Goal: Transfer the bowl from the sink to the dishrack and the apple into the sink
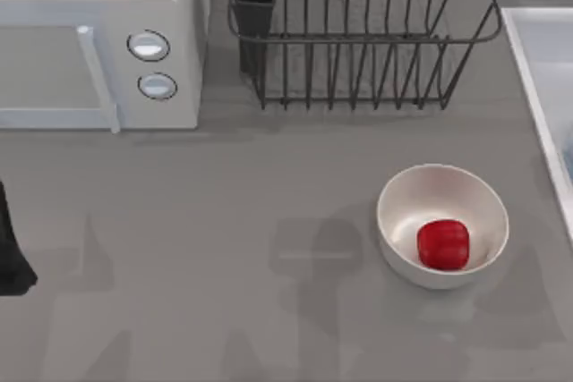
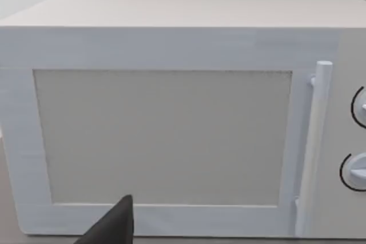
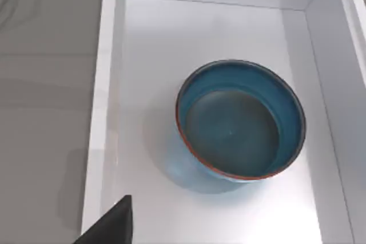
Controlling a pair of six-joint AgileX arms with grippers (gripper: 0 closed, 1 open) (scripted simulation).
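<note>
The apple [image 1: 443,244] lies in the white bowl [image 1: 403,212] on the counter [image 1: 269,221] — in front of the dishrack [image 1: 358,42] (beside the microwave [image 1: 98,42]). The blue bowl [image 3: 240,121] sits upright in the sink [image 3: 103,112]. Whether either end effector is spread or pressed together, I cannot tell — the left arm [image 1: 11,252] is parked at the counter's left edge.

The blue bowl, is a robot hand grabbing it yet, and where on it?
No. The bowl sits free in the sink, with nothing touching it. The right gripper hangs above it; the apple lies in the white bowl.
</note>
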